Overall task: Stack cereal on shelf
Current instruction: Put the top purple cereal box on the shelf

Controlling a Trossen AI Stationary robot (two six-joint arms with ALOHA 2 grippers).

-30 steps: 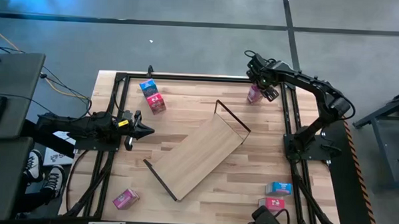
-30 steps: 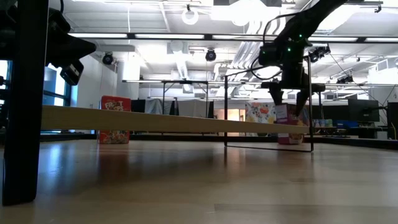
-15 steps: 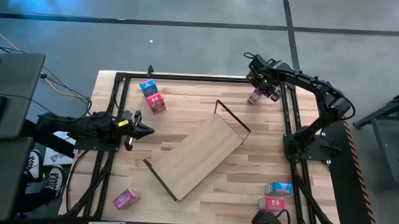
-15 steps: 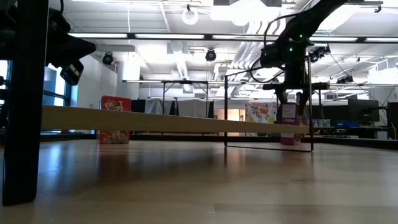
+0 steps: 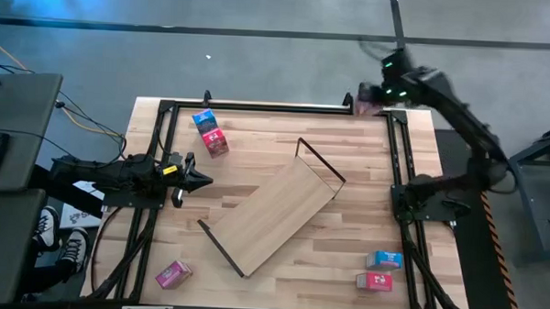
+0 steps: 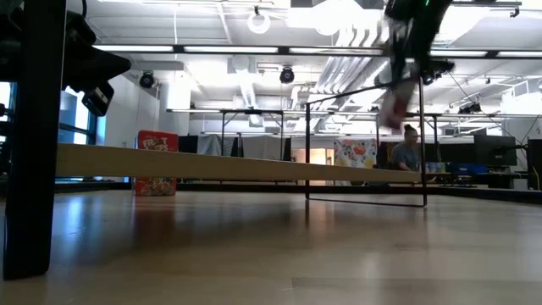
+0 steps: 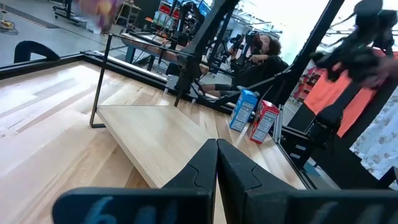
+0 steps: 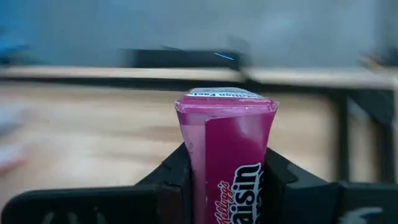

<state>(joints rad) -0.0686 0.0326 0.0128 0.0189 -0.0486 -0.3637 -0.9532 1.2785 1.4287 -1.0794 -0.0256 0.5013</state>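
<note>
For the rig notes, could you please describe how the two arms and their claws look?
Both arms are dark, jointed metal. The left claw has two black pointed fingers with a yellow mark behind them. The right claw is black too, with a green light on the arm nearby.

6 cereal boxes, 1 shelf, 2 grippers.

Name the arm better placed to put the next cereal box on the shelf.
Right. The right gripper is shut on a pink cereal box, lifted off the table. The left gripper waits beside the shelf, shut and holding nothing.
</note>
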